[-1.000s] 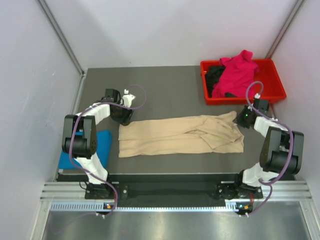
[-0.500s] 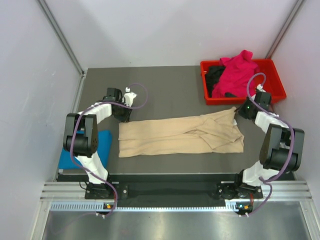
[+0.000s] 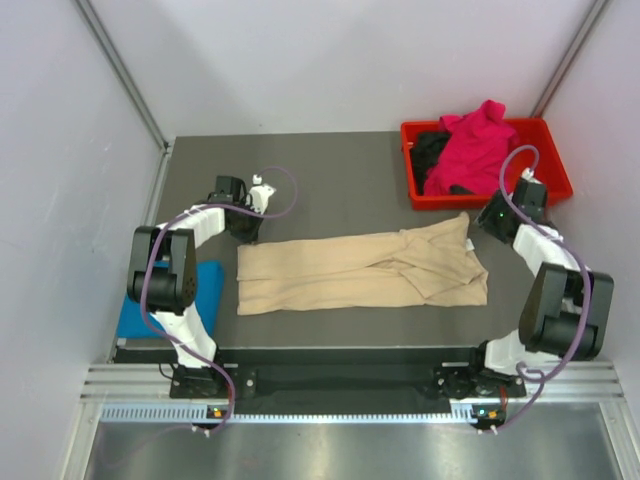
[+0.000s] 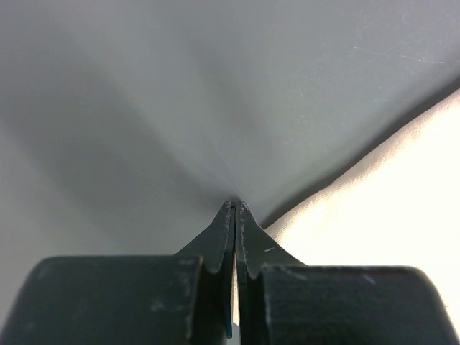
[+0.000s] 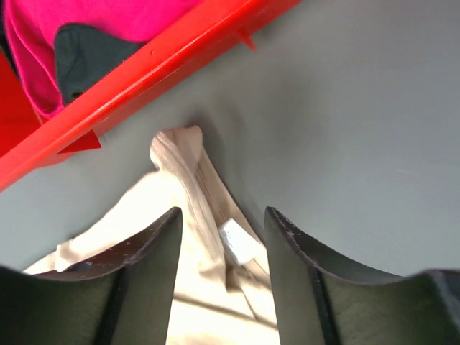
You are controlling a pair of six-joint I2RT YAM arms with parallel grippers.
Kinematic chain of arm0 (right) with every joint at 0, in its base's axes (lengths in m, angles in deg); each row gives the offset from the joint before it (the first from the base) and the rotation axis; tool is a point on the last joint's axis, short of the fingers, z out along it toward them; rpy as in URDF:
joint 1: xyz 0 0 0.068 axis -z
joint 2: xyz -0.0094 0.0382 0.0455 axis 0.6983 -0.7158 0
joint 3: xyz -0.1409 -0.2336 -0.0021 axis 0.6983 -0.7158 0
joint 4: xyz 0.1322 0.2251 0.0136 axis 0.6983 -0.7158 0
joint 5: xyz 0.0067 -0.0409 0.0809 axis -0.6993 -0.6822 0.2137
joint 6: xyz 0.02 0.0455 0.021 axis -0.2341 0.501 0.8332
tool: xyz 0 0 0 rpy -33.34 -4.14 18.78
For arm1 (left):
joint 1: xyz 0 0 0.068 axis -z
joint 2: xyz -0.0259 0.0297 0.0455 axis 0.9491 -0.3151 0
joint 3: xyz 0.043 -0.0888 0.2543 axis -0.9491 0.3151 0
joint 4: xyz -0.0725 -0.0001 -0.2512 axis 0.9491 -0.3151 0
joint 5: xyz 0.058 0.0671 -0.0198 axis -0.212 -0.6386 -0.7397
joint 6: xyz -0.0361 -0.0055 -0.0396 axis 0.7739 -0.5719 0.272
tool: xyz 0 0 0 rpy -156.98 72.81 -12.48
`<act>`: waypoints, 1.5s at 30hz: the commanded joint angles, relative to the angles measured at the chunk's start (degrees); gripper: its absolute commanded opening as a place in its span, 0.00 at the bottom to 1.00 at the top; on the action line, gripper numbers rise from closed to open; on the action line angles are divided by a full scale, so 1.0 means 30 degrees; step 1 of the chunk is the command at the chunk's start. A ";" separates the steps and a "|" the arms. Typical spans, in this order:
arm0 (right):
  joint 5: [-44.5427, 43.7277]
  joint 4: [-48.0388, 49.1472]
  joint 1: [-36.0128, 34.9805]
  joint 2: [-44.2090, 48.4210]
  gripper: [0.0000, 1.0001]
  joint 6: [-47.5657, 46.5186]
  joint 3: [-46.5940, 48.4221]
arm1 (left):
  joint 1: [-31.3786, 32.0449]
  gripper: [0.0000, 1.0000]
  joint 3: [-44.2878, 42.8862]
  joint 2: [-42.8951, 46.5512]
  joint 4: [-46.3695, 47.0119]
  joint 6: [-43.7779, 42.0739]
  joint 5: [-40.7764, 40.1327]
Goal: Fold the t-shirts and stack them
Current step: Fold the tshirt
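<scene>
The beige t-shirt [image 3: 360, 270] lies flat mid-frame on the bench [image 3: 330, 180]. The left gripper [image 4: 235, 207], pressed together, sits just beside its upper-left corner. The right gripper [image 5: 223, 215] is spread above its upper-right end.

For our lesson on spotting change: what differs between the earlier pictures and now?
The right pincer opened, let go of the beige t-shirt and drew back toward the red tray. The left pincer shut beside that shirt. The tray's contents stayed put.

Blue t-shirt [image 3: 210, 292] — half hidden behind the left arm [image 3: 160, 272].
</scene>
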 commanded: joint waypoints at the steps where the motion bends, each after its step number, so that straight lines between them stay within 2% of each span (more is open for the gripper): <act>1: -0.1962 -0.1587 -0.0002 0.2430 0.51 0.0429 -0.1143 | -0.0009 0.00 0.0185 -0.0114 -0.0244 0.0361 -0.0797; 10: -0.1551 -0.3637 0.0261 0.4280 0.56 0.0898 -0.4635 | -0.0038 0.00 -0.0282 0.0121 0.0077 0.0274 -0.1353; 20: -0.1349 -0.4019 0.0408 0.5160 0.55 0.2334 -0.6102 | -0.1151 0.00 -0.2977 -0.1108 0.0343 0.0450 -0.1734; 23: -0.1113 -0.4633 0.0379 0.5365 0.54 0.2481 -0.6103 | -0.1210 0.00 -0.3798 -0.1169 -0.0796 -0.0105 -0.0626; 25: -0.1317 -0.4926 0.0408 0.5743 0.55 0.2510 -0.6044 | -0.1210 0.18 -0.3421 -0.0702 -0.1267 -0.0106 0.0224; 28: -0.1436 -0.6007 0.0787 0.6562 0.56 0.2598 -0.5782 | -0.1122 0.38 -0.1990 0.1517 -0.1705 -0.0689 0.1135; 32: -0.1084 -0.7094 0.2540 0.7823 0.57 0.2861 -0.5692 | -0.0801 0.55 -0.0550 0.3367 -0.3781 -0.1950 0.1781; 34: -0.0939 -0.7503 0.3187 0.8670 0.60 0.3037 -0.5809 | -0.0624 0.57 0.0267 0.3636 -0.3993 -0.2011 0.0149; 35: -0.0850 -0.7593 0.3249 0.8850 0.60 0.3038 -0.5839 | -0.0624 0.69 0.0505 0.3608 -0.3878 -0.2040 0.0140; 40: 0.0727 -0.7858 0.3425 0.8649 0.61 0.3271 -0.6481 | -0.0682 0.72 0.1358 0.2120 -0.2590 -0.2188 -0.1527; 45: 0.1758 -0.7682 0.3572 0.8353 0.61 0.3389 -0.7506 | -0.0887 0.70 0.0654 0.0562 -0.1856 -0.1952 -0.1297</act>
